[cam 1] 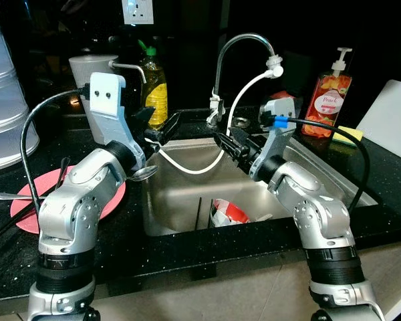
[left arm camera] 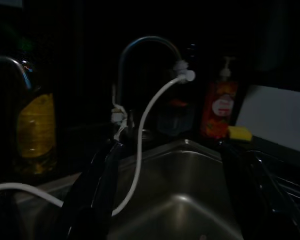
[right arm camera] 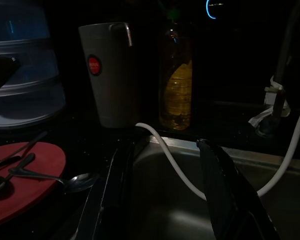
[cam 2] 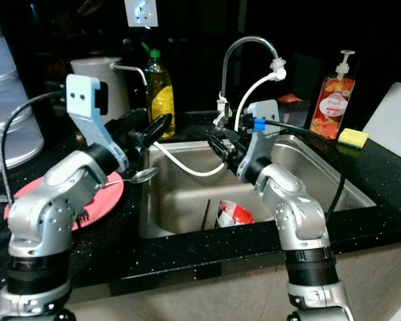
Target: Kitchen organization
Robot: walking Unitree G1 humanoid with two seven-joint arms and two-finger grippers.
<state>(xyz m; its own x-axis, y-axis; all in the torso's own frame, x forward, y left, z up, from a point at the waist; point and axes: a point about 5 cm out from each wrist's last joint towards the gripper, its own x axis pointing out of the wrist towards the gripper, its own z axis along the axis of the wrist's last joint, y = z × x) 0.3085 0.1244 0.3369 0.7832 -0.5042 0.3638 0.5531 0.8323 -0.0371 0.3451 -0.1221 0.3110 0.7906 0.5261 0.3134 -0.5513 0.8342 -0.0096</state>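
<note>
A red plate (cam 1: 25, 215) lies on the black counter left of the sink (cam 1: 187, 194), with spoons (right arm camera: 10, 172) resting across it. One more spoon (cam 1: 146, 173) has its bowl at the sink's left rim. My left gripper (cam 1: 162, 124) hovers open over the sink's back left corner, nothing between its fingers (left arm camera: 92, 195). My right gripper (cam 1: 226, 139) is open too, held over the middle of the sink and pointing back left toward the yellow dish-soap bottle, its fingers (right arm camera: 225, 195) empty. A red and white item (cam 1: 227, 212) and a dark utensil lie in the basin.
A faucet (cam 1: 237, 47) with a white hose (cam 1: 187, 167) drooping into the sink stands behind. A yellow dish-soap bottle (cam 1: 154, 83) and white jug (cam 1: 87, 70) are back left; clear stacked containers (cam 1: 0, 100) far left. A soap dispenser (cam 1: 327, 97), sponge (cam 1: 347, 134) and white board (cam 1: 391, 117) sit right.
</note>
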